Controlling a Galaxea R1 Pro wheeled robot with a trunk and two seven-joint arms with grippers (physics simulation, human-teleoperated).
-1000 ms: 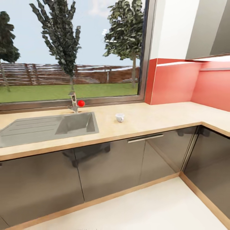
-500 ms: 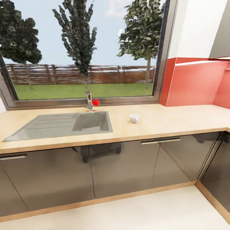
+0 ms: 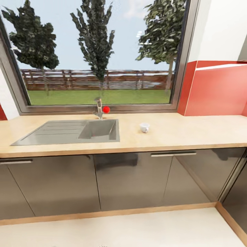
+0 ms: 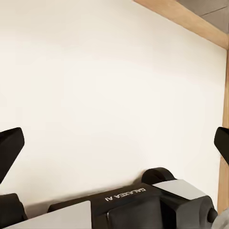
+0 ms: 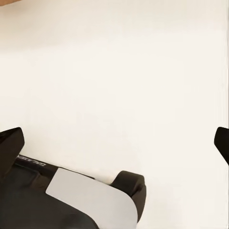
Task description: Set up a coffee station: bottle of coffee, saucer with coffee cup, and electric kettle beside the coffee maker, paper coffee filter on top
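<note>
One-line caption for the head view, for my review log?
White coffee cup alone on the wooden countertop, right of the steel sink and its red-knobbed faucet, below a garden window.

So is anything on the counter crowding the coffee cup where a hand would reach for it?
Nothing visible does. The cup stands alone on the bare counter, apart from the sink and tap.

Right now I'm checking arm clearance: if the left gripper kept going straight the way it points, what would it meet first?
Probably the pale floor: the open left gripper faces it with nothing between. The wooden plinth strip lies off to one side.
</note>
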